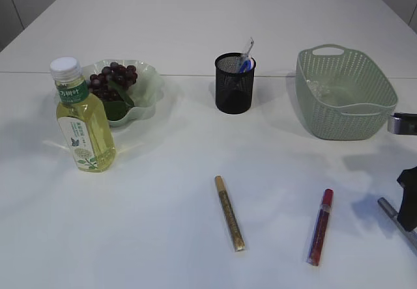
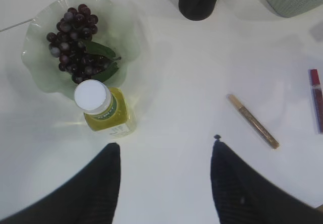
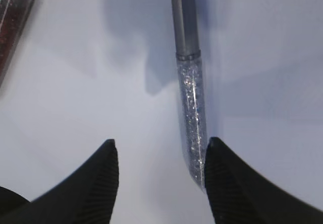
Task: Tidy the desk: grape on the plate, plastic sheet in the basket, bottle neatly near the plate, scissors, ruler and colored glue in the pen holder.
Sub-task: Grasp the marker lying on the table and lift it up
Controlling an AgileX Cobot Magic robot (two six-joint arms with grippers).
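Observation:
A yellow bottle (image 1: pixel 81 116) with a white cap stands upright against the front of the pale green plate (image 1: pixel 148 84), which holds a bunch of dark grapes (image 1: pixel 112 79). The black mesh pen holder (image 1: pixel 234 87) has blue and clear things sticking out; scissors and ruler cannot be told apart there. A gold glue stick (image 1: pixel 229 212) and a red one (image 1: pixel 320 227) lie on the table. My right gripper (image 3: pixel 160 146) is open low over a silver glitter glue (image 3: pixel 191 108), which lies just inside its right finger (image 3: pixel 222 173). My left gripper (image 2: pixel 164 148) hangs open and empty near the bottle (image 2: pixel 103 110).
The green basket (image 1: pixel 345 107) stands at the back right with something clear and pale inside. The right gripper (image 1: pixel 408 220) shows at the right edge of the exterior view. The red glue (image 3: pixel 15 12) lies to its left.

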